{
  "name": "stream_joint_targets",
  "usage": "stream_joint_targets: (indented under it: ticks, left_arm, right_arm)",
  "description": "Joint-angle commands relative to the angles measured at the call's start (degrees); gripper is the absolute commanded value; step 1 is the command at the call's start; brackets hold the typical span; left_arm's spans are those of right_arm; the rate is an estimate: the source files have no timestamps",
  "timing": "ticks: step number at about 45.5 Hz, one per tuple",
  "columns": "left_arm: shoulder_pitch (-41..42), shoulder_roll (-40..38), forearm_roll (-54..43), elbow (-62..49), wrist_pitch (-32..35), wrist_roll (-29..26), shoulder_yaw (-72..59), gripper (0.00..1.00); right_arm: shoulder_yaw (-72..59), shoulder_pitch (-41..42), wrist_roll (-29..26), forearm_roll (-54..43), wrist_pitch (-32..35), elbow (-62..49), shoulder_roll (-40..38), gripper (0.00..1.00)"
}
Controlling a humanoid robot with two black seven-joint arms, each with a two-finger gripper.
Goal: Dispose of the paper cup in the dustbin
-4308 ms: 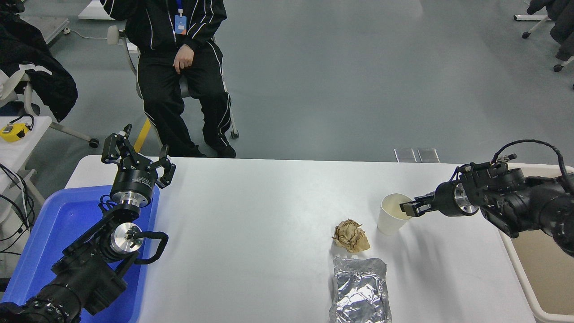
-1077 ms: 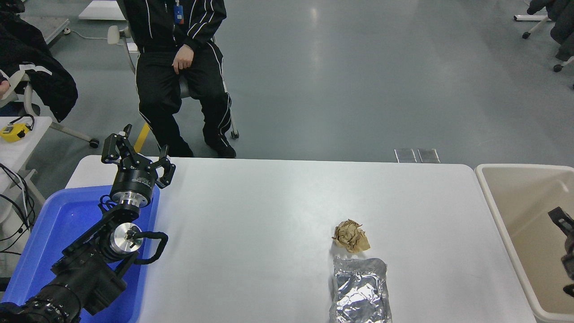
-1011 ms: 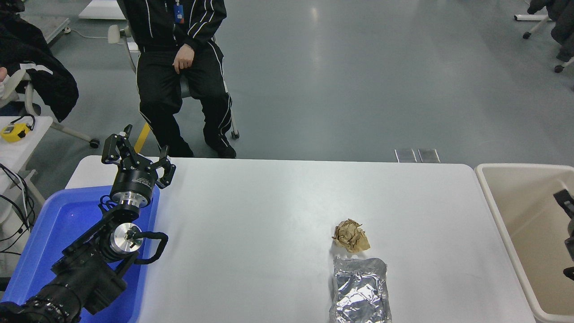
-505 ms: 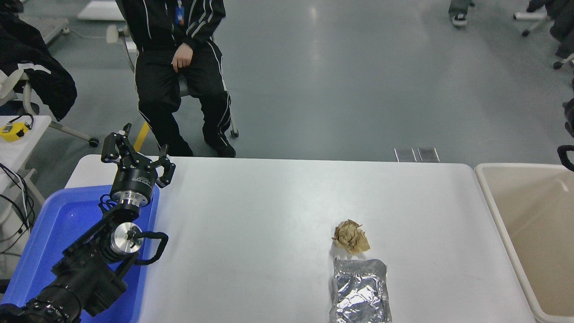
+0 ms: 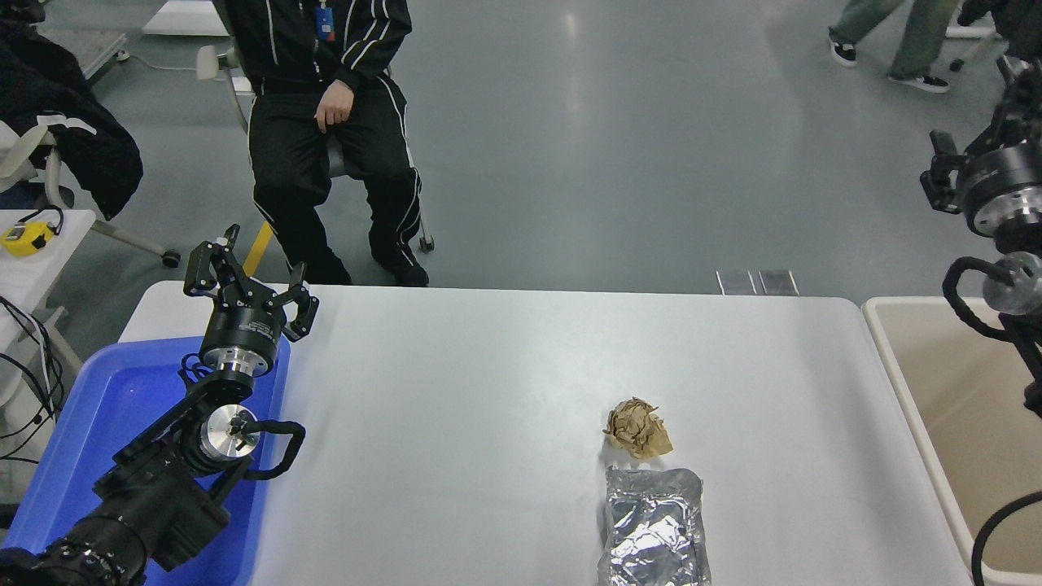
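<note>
The paper cup is not in view anywhere on the table or in the part of the dustbin that shows. The dustbin is a large beige bin standing off the table's right end, cut off by the picture's right edge. My right gripper is raised high at the right edge, above and behind the dustbin, pointing away from me. It looks open and holds nothing. My left gripper is parked open at the lower left, over the far corner of the blue tray.
A blue tray sits at the table's left end. A crumpled brown paper ball and a silver foil pouch lie right of centre. A person sits beyond the far edge; another walks at top right.
My right gripper held the paper cup on the table, then was almost wholly out of view past the right edge. It has since come back into view, high at the right edge. The left arm has not moved.
</note>
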Motion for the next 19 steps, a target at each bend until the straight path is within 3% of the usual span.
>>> stream_joint_targets:
  ticks: [1,19]
  left_arm:
    - [0.01,0.0,0.0,0.0,0.0,0.0,0.02,1.0]
    - [0.01,0.0,0.0,0.0,0.0,0.0,0.02,1.0]
  right_arm:
    - [5.64,-8.5,1.59,-0.22,0.79,1.83,4.96,0.99]
    - [7.13,-10.18,1.68,-0.13,0.7,2.01,6.46,0.99]
